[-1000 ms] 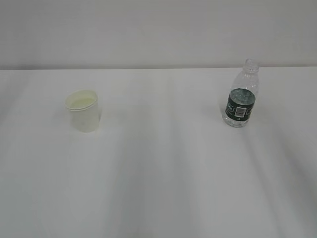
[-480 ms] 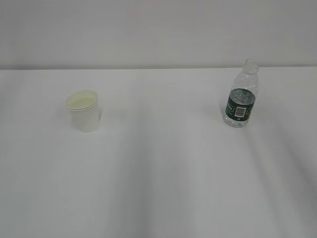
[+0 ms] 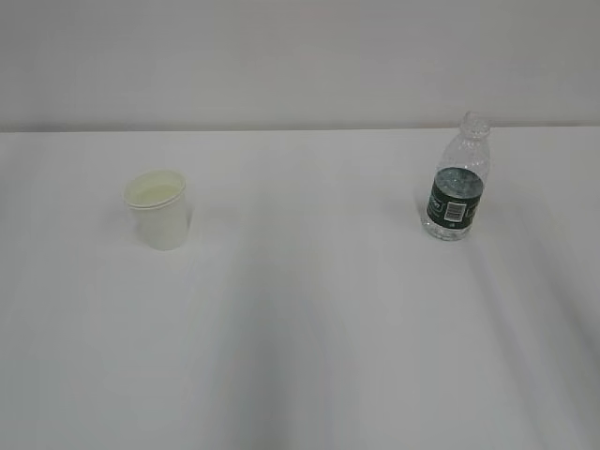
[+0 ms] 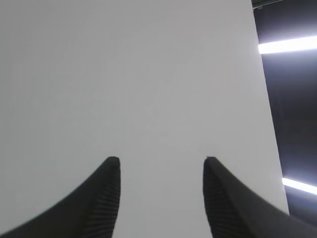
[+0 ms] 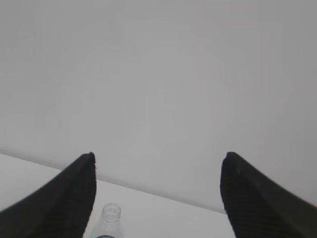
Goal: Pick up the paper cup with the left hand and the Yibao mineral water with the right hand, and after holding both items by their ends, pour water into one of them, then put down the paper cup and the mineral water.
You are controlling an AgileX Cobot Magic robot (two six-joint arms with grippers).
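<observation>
The white paper cup (image 3: pixel 157 212) stands upright on the left of the white table. The capless Yibao mineral water bottle (image 3: pixel 456 182), clear with a dark green label, stands upright on the right. Neither arm shows in the exterior view. My left gripper (image 4: pixel 161 161) is open and empty, facing a plain white surface; the cup is out of its view. My right gripper (image 5: pixel 159 157) is open wide and empty. The bottle's open neck (image 5: pixel 110 214) shows at the bottom of the right wrist view, near the left finger (image 5: pixel 74 193), below and ahead of the jaws.
The white table (image 3: pixel 309 328) runs back to a plain pale wall (image 3: pixel 300 56). A dark area with bright light strips (image 4: pixel 292 99) lies at the right edge of the left wrist view.
</observation>
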